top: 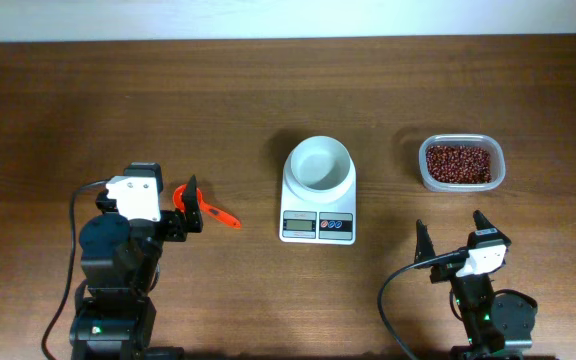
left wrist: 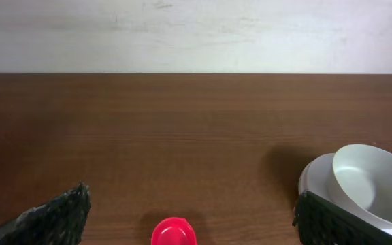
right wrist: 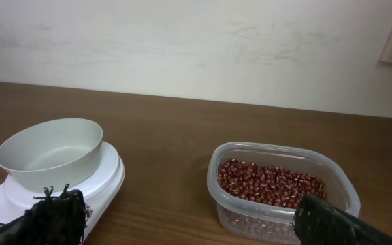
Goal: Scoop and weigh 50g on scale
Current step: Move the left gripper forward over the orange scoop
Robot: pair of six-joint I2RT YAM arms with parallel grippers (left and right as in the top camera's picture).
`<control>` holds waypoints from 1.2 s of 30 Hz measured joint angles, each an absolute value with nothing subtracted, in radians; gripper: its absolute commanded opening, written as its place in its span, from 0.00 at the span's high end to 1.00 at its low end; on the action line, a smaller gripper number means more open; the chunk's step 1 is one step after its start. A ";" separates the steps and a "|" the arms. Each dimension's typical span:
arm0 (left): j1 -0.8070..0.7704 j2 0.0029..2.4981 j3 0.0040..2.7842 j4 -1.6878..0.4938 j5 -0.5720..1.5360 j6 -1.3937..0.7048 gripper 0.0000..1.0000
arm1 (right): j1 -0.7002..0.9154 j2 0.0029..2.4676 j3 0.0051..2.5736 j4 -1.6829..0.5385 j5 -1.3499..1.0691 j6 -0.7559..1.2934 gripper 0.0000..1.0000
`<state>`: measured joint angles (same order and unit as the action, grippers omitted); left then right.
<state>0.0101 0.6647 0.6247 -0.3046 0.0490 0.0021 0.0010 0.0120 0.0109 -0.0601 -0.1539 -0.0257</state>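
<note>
The white scale (top: 318,225) stands mid-table with its round white bowl (top: 318,163) empty. The red-brown beans (top: 459,163) fill a clear tub to its right. An orange-red scoop (top: 218,215) lies on the table left of the scale. My left gripper (top: 196,205) is open, its fingers well above the scoop without touching it. In the left wrist view the scoop (left wrist: 174,233) sits low between the open gripper (left wrist: 190,195), with the bowl (left wrist: 373,184) at right. My right gripper (top: 449,225) is open and empty, below the tub. Its wrist view shows the scale (right wrist: 107,175), beans (right wrist: 271,182) and gripper (right wrist: 186,199).
The clear tub (top: 496,170) sits at the right, about a hand's width from the scale. A pale wall (left wrist: 196,34) runs along the table's far edge. Black cables (top: 393,290) trail from both arm bases at the table's front edge.
</note>
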 measured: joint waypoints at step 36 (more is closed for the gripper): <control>0.010 0.665 0.638 -0.250 0.052 -0.002 0.01 | 0.001 0.012 0.011 -0.060 -0.154 -0.026 0.01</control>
